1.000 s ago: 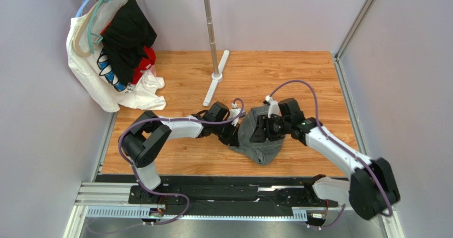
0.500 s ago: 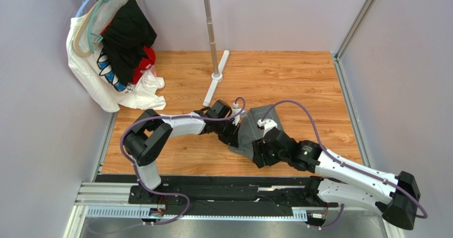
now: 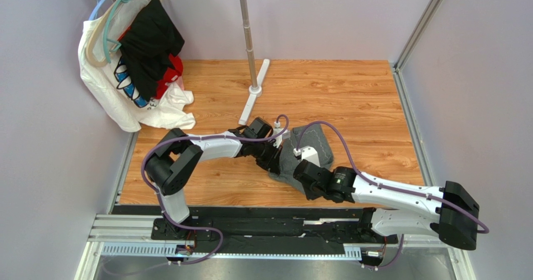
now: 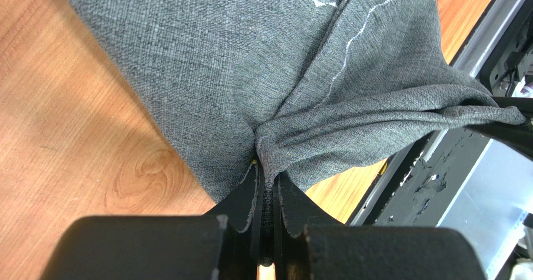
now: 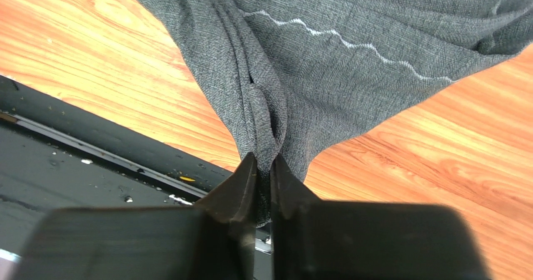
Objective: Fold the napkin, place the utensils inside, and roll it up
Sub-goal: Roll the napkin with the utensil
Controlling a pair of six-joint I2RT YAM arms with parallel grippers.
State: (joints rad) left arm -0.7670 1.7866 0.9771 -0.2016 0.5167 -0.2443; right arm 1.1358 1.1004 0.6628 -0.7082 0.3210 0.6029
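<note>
The napkin, soft, light and limp, is lying bunched on the counter, just on the near side of the pole. The left claw and right claw are each pinching shut on a gathered edge. The stitched corners are probably offering the surest hold.

Top view: right arm sits over the near part of the napkin, so the near edge and full outline are unreadable. Fingertips of both end effectors are hidden there: left end effector against the cloth fold, right end effector under its own wrist.

Left wrist view: napkin runs off the top edge. The cloth between the fingers is in sight. Black part at the cloth's far tip is cut by the right edge, can't identify it.

Right wrist view: napkin is cut off at top and right, end effector body is blurred.

Hanging clothes and stand pole are cut off at the top edge.
</note>
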